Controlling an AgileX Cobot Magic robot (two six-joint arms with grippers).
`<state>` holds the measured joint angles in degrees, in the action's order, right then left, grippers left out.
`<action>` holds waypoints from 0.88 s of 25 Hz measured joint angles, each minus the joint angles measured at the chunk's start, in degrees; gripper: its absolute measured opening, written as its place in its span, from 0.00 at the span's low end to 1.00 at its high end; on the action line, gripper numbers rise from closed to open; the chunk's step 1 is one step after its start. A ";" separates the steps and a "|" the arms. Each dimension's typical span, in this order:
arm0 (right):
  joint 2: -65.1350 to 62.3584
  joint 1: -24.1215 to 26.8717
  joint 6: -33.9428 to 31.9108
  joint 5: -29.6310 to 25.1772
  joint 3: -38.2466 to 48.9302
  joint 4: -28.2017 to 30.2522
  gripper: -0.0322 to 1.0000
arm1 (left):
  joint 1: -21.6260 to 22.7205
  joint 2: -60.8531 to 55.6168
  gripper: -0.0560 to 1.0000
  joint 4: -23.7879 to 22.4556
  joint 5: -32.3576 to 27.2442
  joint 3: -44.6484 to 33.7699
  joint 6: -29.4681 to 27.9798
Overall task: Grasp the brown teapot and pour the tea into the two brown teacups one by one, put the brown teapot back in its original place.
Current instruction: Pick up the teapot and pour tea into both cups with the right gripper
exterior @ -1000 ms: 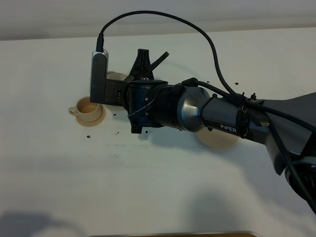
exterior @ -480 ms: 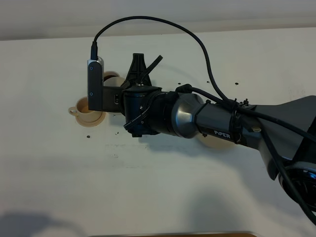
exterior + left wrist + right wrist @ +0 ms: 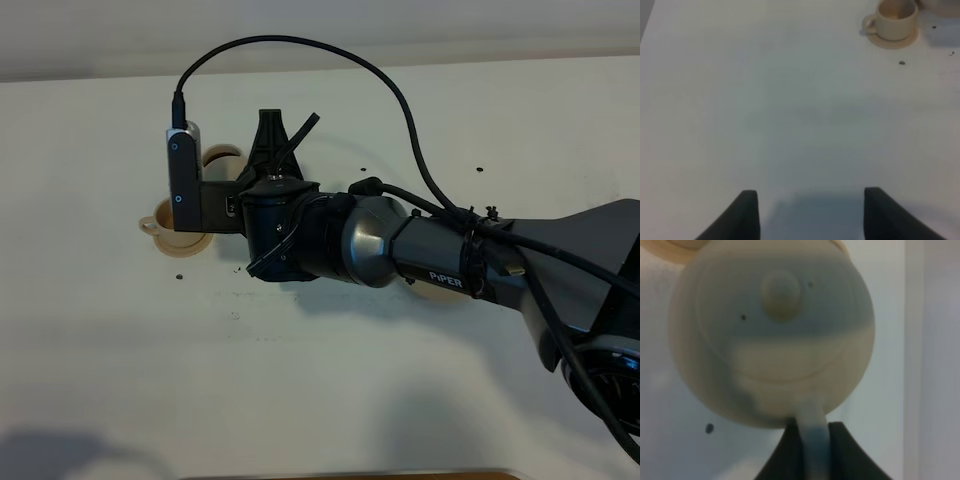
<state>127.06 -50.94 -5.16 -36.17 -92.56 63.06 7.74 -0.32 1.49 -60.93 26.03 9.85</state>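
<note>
The right tool (image 3: pixel 810 436) pinches the teapot (image 3: pixel 770 335) by its handle (image 3: pixel 809 417), close to the cup (image 3: pixel 895 19). The left tool (image 3: pixel 810 195) hangs spread above the surface (image 3: pixel 790 100).

Dim, soft shadows, blurred brown teapot (image 3: pixel 772 340)

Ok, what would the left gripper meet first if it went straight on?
Likely just bare white table: ahead of the left gripper the way looks free. The small tan teacup sits off to the side.

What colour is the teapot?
The teapot is plain pale beige, seen best in the right wrist view.
</note>
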 joint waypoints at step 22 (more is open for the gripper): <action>0.00 -1.30 0.00 -3.25 0.00 2.39 0.11 | 0.00 0.00 0.55 0.00 0.00 0.00 0.00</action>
<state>127.06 -52.24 -5.16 -39.42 -92.56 65.45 7.74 -0.32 1.49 -60.93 26.03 9.85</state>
